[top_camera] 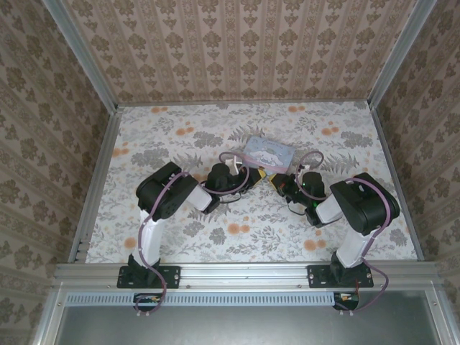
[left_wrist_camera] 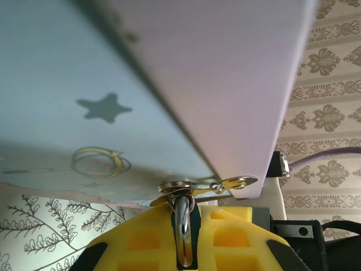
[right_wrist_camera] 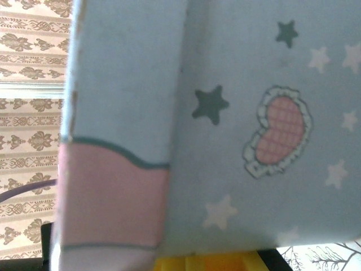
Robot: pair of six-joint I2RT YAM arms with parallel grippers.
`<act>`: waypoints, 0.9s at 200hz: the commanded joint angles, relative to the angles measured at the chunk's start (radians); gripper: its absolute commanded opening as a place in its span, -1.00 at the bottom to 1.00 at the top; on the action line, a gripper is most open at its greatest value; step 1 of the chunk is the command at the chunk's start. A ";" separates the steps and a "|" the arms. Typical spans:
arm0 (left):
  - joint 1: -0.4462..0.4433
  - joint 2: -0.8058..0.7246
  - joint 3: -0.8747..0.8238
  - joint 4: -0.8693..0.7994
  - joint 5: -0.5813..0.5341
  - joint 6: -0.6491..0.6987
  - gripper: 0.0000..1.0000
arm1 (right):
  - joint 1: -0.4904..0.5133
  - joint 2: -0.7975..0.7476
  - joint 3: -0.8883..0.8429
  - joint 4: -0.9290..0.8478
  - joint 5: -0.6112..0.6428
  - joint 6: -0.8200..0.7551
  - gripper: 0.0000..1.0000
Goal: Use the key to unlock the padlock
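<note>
The left gripper (top_camera: 253, 177) is reaching in from 8 o'clock of the pale blue cartoon-printed tin (top_camera: 269, 152), which is lying at the middle of the floral table (top_camera: 172, 237). In the left wrist view its yellow fingers (left_wrist_camera: 146, 240) are clenching the tiny padlock (left_wrist_camera: 183, 234). The padlock's shiny shackle and dark blue-green edge are showing in the gap between the pads, right under the tin's lower edge. A thin brownish-gold piece that looks like a metal clasp is sticking out at 2 o'clock of the padlock, at the tin's corner.

The right gripper (top_camera: 277, 181) is coming in from 5 o'clock of the tin, tip to tip with the left one. Its jaws are pressed together. The right wrist view is showing just a strip of its yellow fingers (right_wrist_camera: 208, 263) below the tin's starred side, so whether they are pinching anything cannot be told.
</note>
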 commanded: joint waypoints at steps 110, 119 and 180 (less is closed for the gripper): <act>-0.011 -0.003 0.029 0.059 -0.005 -0.028 -1.00 | 0.001 -0.020 0.003 0.018 0.012 0.005 -1.00; -0.007 -0.003 0.027 0.061 -0.006 -0.030 -1.00 | -0.011 -0.030 -0.021 0.015 0.013 0.002 -1.00; 0.002 -0.009 0.022 0.068 0.011 -0.048 -1.00 | -0.032 -0.186 -0.119 -0.108 -0.005 -0.044 -1.00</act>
